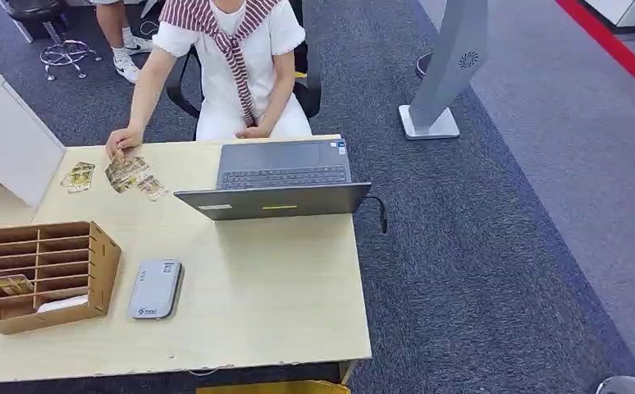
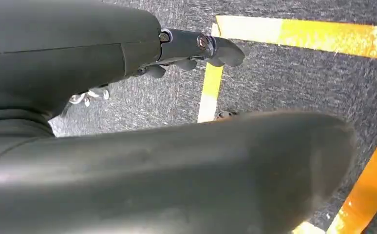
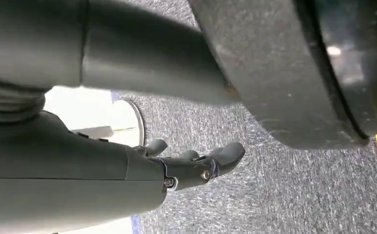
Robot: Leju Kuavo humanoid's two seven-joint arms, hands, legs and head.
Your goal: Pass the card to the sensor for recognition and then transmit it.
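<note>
the left robot hand (image 2: 196, 51) hangs over dark grey carpet (image 2: 284, 83) with its fingers (image 2: 225, 51) loosely extended and holding nothing, above yellow tape lines (image 2: 293, 31) marked on the floor, one strip (image 2: 210, 90) running away from the hand.

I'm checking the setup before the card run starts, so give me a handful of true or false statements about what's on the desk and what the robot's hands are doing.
1. The laptop is open on the table. True.
2. The grey sensor lies beside the wooden organizer. True.
3. The left hand holds a card. False: it hangs over the carpet with nothing in it, fingers loosely extended.
4. The wooden organizer's slots hold nothing. False: one card sits in a lower slot.
5. The person's hand rests on loose cards at the far side of the table. True.
6. The right hand presses on the sensor. False: it hangs over the floor, holding nothing.
</note>
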